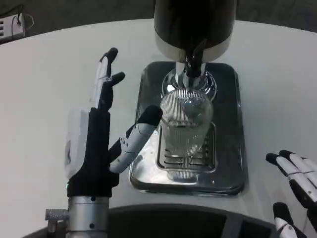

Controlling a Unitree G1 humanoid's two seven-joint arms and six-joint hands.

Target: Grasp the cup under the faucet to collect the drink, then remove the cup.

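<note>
Head view, surface: White table (44, 99) carries everything; a power strip (12, 26) lies at its far edge, well beyond the fingertips of the left hand.

Head view, dispenser: the black drink dispenser (193, 25) stands at the back of a shiny metal drip tray (228, 124), and its faucet (195, 59) points down over the tray's grille.

Head view, cup: the clear ribbed cup (185, 134) stands upright on the grille, directly under the faucet, its rim close below the spout. I cannot tell if any drink is in it.

Head view, left hand: the left hand (99, 134) is spread and holds nothing. Its long fingers (106, 74) point away from the robot, higher than the tray and apart from the cup. Its thumb (136, 136) reaches toward the cup; whether the tip touches the cup wall or is clear of it I cannot tell.

Head view, right hand: the right hand (294, 191) is at the near right, fingers apart and holding nothing, well away from the tray.

Step, as I judge: the grasp is not yet made; the long fingers are still apart from the cup.

Risk 1: if the thumb pushes before the long fingers come around the other side, the cup may slide on the grille or tip over.

Risk 2: the cup wall is ribbed but wet-looking, so a weak closing may let it slip.

Risk 3: the long fingers stand high above the tray edge; moving sideways, they may knock the faucet.

Risk 4: lifting the cup straight up would hit the spout, so it should come out toward the robot.
</note>
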